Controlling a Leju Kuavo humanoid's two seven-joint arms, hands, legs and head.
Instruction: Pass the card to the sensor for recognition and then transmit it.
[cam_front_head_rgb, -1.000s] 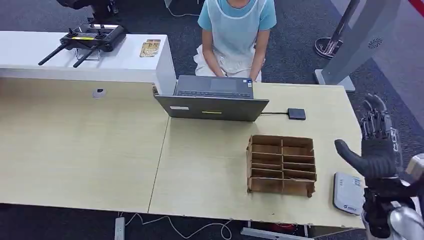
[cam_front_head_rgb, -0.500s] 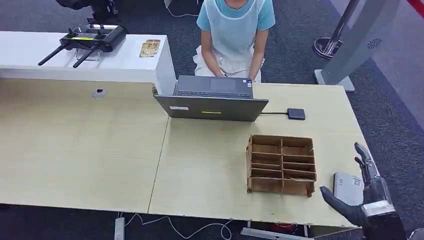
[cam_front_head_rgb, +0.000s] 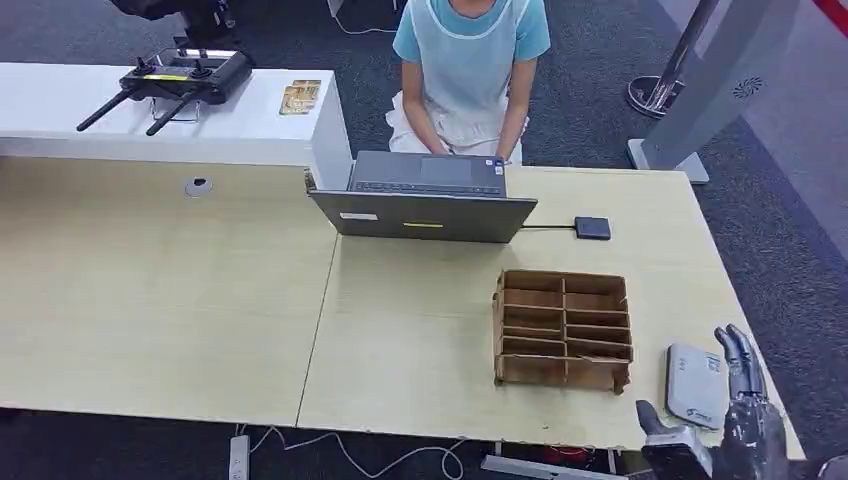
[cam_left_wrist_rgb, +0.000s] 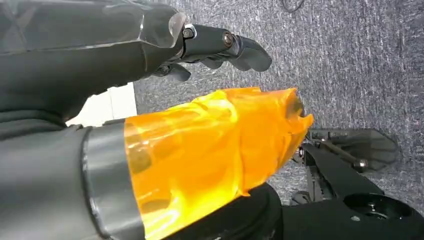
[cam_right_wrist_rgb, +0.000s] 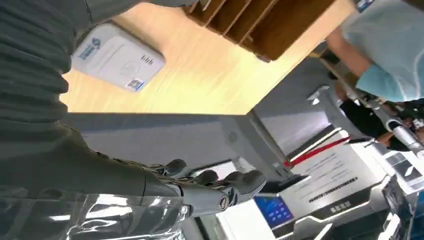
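While the person (cam_front_head_rgb: 470, 60) in the light blue top sits at the far side of the wooden table (cam_front_head_rgb: 180, 300) behind an open laptop (cam_front_head_rgb: 425, 200), the robot's right hand (cam_front_head_rgb: 735, 425) hangs at the table's near right corner, fingers spread and holding nothing. Just beside it, flat on the tabletop, lies the white card reader (cam_front_head_rgb: 696, 385), the sensor for this job; the right wrist view shows it too, with small print on its face. A brown cardboard divider box (cam_front_head_rgb: 563, 329) stands next to the reader, between it and the laptop. A small black device (cam_front_head_rgb: 593, 227) on a cable rests near the laptop's right end. I cannot make out the card anywhere. The left hand (cam_left_wrist_rgb: 220, 47) hangs over grey carpet, thumb wrapped in orange film, dark fingers loosely curled with nothing in them.
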